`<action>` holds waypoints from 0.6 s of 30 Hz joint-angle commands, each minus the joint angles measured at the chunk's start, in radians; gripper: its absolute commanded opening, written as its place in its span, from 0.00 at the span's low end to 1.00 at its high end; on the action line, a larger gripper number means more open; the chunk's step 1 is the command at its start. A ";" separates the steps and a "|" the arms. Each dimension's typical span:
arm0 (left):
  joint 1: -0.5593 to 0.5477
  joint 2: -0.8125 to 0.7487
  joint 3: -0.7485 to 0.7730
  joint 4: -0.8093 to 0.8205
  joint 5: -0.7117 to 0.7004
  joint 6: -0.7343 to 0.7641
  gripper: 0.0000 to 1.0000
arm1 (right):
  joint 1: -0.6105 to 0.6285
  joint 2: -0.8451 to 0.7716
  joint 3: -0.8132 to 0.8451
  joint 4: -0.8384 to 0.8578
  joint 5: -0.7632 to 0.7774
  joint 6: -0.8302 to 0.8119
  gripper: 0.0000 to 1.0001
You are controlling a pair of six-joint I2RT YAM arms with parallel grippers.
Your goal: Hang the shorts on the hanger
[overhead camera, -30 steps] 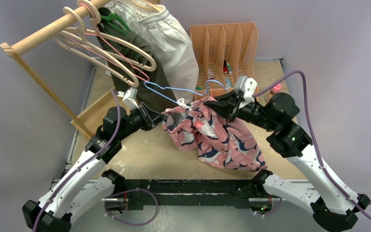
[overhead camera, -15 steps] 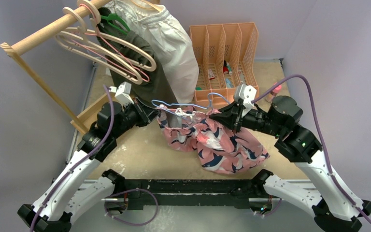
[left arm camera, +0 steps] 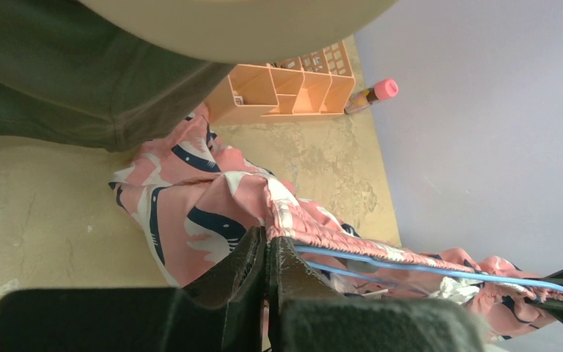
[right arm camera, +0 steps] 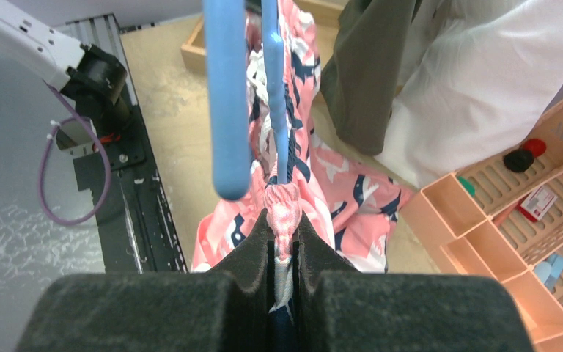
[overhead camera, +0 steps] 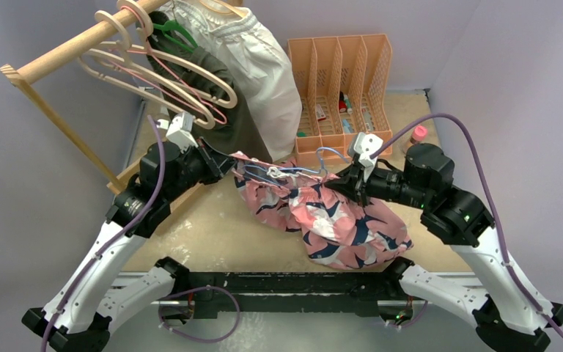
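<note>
Pinching the shorts (left arm camera: 190, 205) waistband along the hanger (right arm camera: 227, 110), left claw (left arm camera: 267, 246) and right claw (right arm camera: 284, 220) each clamp tight.

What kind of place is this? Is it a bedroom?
Probably not a bedroom: it looks like a robot practice table in a lab. Two white-and-black robot arms stand at the edge of a beige tabletop, with a wooden clothes rail and plain lilac walls around.
</note>
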 commanded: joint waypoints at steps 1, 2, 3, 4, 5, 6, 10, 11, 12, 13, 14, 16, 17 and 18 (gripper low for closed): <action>0.005 0.019 0.087 -0.036 -0.059 0.051 0.00 | 0.001 0.012 0.020 0.007 0.058 -0.027 0.00; 0.005 0.024 0.096 -0.042 -0.052 0.052 0.00 | 0.001 0.018 0.014 0.026 0.063 -0.026 0.00; 0.005 0.028 0.106 -0.045 -0.043 0.051 0.00 | 0.001 0.027 0.009 0.048 0.068 -0.022 0.00; 0.005 0.028 0.111 -0.044 -0.034 0.049 0.00 | 0.001 0.034 0.002 0.071 0.070 -0.021 0.00; 0.005 0.027 0.115 -0.039 -0.019 0.045 0.00 | 0.001 0.044 -0.004 0.095 0.071 -0.016 0.00; 0.005 0.027 0.116 -0.032 0.002 0.039 0.00 | 0.001 0.054 -0.009 0.120 0.080 -0.003 0.00; 0.005 0.031 0.118 0.001 0.094 -0.003 0.00 | 0.002 0.096 -0.042 0.249 0.088 0.075 0.00; 0.005 0.030 0.115 0.015 0.116 -0.017 0.00 | 0.003 0.110 -0.046 0.269 0.073 0.080 0.00; 0.005 0.026 0.111 0.029 0.131 -0.032 0.00 | 0.003 0.126 -0.047 0.283 0.054 0.081 0.00; 0.005 0.023 0.107 0.044 0.140 -0.045 0.00 | 0.005 0.142 -0.047 0.293 0.043 0.079 0.00; 0.005 0.019 0.103 0.063 0.146 -0.055 0.00 | 0.007 0.157 -0.046 0.302 0.037 0.077 0.00; 0.005 0.015 0.090 0.126 0.181 -0.073 0.00 | 0.011 0.184 -0.042 0.319 0.034 0.074 0.00; 0.005 0.015 0.087 0.156 0.205 -0.083 0.00 | 0.014 0.192 -0.042 0.331 0.030 0.073 0.00; 0.005 0.019 0.089 0.180 0.228 -0.091 0.00 | 0.017 0.198 -0.043 0.346 0.024 0.073 0.00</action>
